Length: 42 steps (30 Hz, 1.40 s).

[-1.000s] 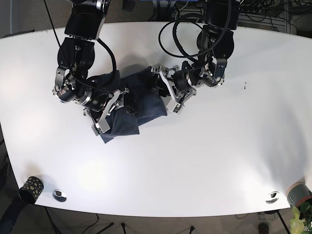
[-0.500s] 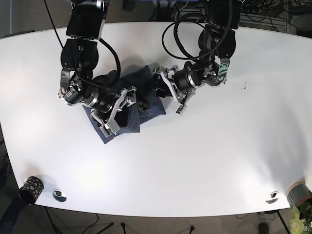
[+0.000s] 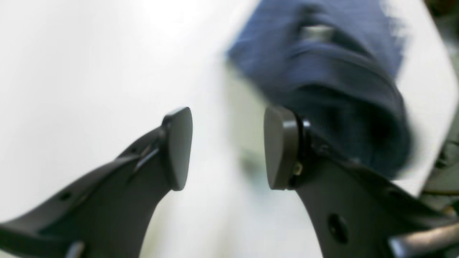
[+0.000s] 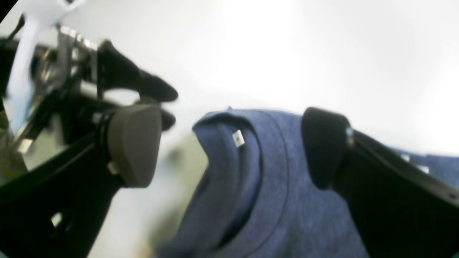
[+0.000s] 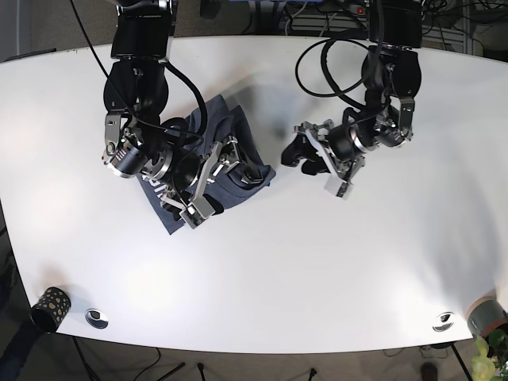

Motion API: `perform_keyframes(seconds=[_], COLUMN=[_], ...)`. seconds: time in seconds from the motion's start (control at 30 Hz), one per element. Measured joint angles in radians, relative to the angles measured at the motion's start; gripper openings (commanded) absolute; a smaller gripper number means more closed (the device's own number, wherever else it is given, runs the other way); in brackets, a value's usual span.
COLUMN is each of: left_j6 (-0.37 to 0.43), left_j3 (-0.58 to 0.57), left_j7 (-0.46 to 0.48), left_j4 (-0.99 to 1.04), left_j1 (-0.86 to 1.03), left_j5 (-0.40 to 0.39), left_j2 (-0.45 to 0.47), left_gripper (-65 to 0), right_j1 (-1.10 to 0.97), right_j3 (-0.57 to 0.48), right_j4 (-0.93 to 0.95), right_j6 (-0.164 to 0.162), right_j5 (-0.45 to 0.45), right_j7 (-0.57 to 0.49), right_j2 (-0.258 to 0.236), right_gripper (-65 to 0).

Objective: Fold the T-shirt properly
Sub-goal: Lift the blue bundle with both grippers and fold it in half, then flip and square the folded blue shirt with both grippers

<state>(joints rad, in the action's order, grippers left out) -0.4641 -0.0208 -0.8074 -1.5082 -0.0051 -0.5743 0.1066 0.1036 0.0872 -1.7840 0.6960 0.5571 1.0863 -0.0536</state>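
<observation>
The blue T-shirt (image 5: 208, 163) is bunched on the white table (image 5: 317, 262), left of centre. The right pincer (image 4: 229, 147) is spread wide over it, cloth seen between its fingers without being clamped. The left pincer (image 3: 227, 147) is parted and empty, held apart to the shirt's right.

My base view was sharp and evenly bright, with soft shadows under both arms. Both wrist views were blurred; glare washed out the table (image 4: 287, 43) at upper center, and the shirt (image 3: 333, 82) smeared at upper right.
</observation>
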Motion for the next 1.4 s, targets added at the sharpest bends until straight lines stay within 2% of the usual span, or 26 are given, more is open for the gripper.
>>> perform_keyframes(seconds=[0.13, 0.2, 0.27, 0.37, 0.57, 0.67, 0.77, 0.87, 1.03, 1.17, 1.27, 1.4], left_j6=[0.0, 0.0, 0.0, 0.0, 0.0, 0.0, -0.008, -0.007, -0.004, -0.007, -0.005, -0.007], left_j3=[0.017, 0.018, 0.016, 0.015, 0.007, -0.067, -0.178, -0.248, -0.32, -0.377, -0.411, -0.427], left_j7=[0.001, 0.001, 0.0, 0.0, -0.002, 0.002, 0.001, -0.002, -0.002, 0.004, 0.001, 0.008], left_j4=[0.0, 0.0, 0.0, -0.015, -0.127, -0.157, -0.164, -0.161, -0.158, -0.133, -0.101, -0.012], left_j1=[-0.001, -0.001, -0.003, -0.006, -0.021, -0.056, -0.1, -0.133, -0.161, -0.161, -0.156, -0.158], left_j5=[-0.014, -0.013, -0.012, -0.014, -0.011, 0.01, 0.029, 0.055, 0.113, 0.184, 0.247, 0.291], left_j2=[0.06, 0.094, 0.113, 0.136, 0.152, 0.151, 0.143, 0.108, -0.001, -0.081, -0.13, -0.162], left_gripper=[-36.3, -36.3, -36.3, -36.3, -36.0, -36.1, -36.3, -36.3, -36.1, -36.1, -36.0, -36.0], right_j1=[-0.006, -0.026, -0.047, -0.075, -0.083, -0.066, -0.019, 0.029, 0.108, 0.148, 0.147, 0.14], right_j3=[0.035, 0.087, 0.116, 0.149, 0.237, 0.273, 0.281, 0.295, 0.306, 0.304, 0.266, 0.212], right_j4=[-0.018, -0.022, -0.021, -0.021, -0.019, -0.01, 0.058, 0.138, 0.302, 0.416, 0.469, 0.531], right_j6=[0.008, -0.006, -0.006, -0.008, -0.003, -0.004, -0.003, -0.003, -0.004, -0.005, -0.003, -0.004], right_j5=[0.026, 0.014, 0.007, -0.004, 0.013, -0.003, 0.0, 0.008, -0.002, -0.003, 0.001, -0.003], right_j7=[-0.006, -0.002, 0.018, 0.036, 0.023, 0.024, 0.019, 0.011, -0.008, -0.041, -0.092, -0.141], right_j2=[-0.018, -0.036, -0.047, -0.055, -0.04, -0.053, -0.091, -0.12, -0.192, -0.225, -0.251, -0.285], right_gripper=[-6.2, -6.3, -8.2, -14.0, -31.5, -39.0, -44.9, -47.9, -48.0, -47.9, -47.9, -48.2])
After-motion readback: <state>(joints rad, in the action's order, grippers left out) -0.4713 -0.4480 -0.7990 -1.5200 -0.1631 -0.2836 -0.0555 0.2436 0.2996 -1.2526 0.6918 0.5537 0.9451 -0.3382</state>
